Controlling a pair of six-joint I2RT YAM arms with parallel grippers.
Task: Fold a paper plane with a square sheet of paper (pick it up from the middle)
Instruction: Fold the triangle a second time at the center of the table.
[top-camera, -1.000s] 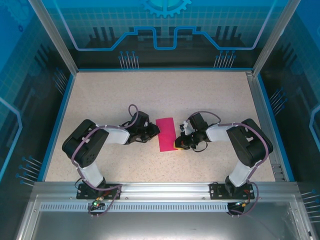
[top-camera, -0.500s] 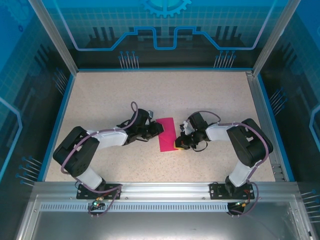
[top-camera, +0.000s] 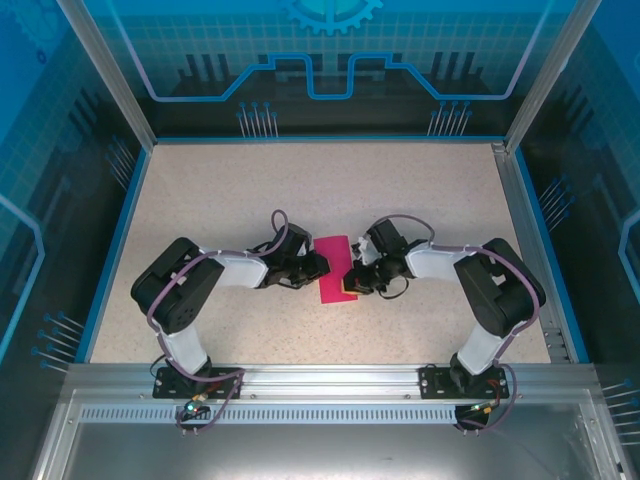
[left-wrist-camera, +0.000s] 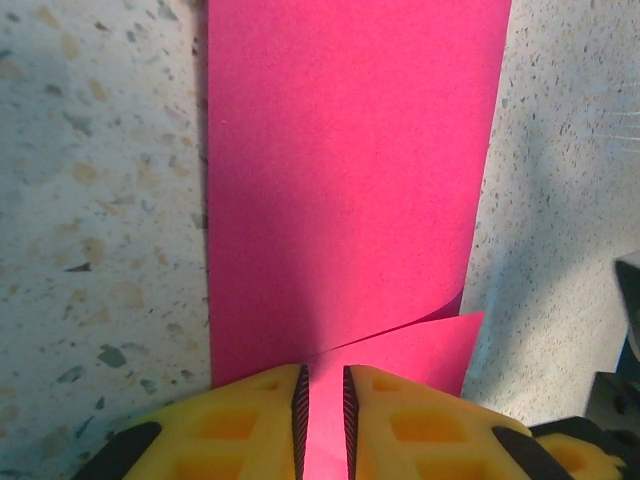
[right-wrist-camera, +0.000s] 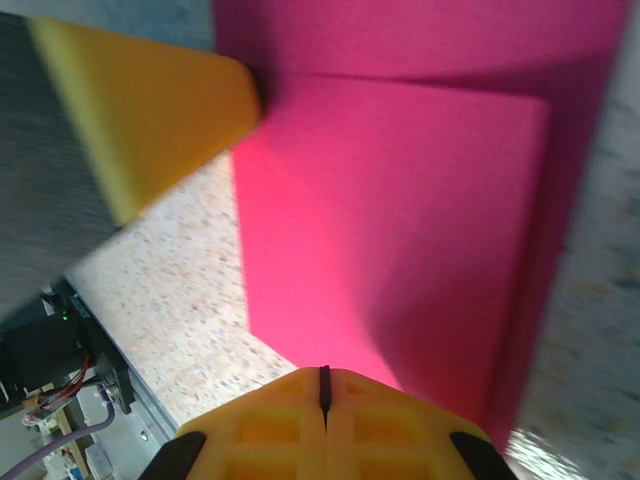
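Folded pink paper (top-camera: 333, 268) lies mid-surface (top-camera: 300, 190), between the arms. Left hand (left-wrist-camera: 325, 400) is part open over its left edge. Right hand (right-wrist-camera: 323, 385) is pinched together on its right edge.

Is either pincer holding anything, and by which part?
The left pincer holds nothing, its fingers apart over the pink paper's flap at its edge. The right pincer is shut at the opposite edge; grip unclear.
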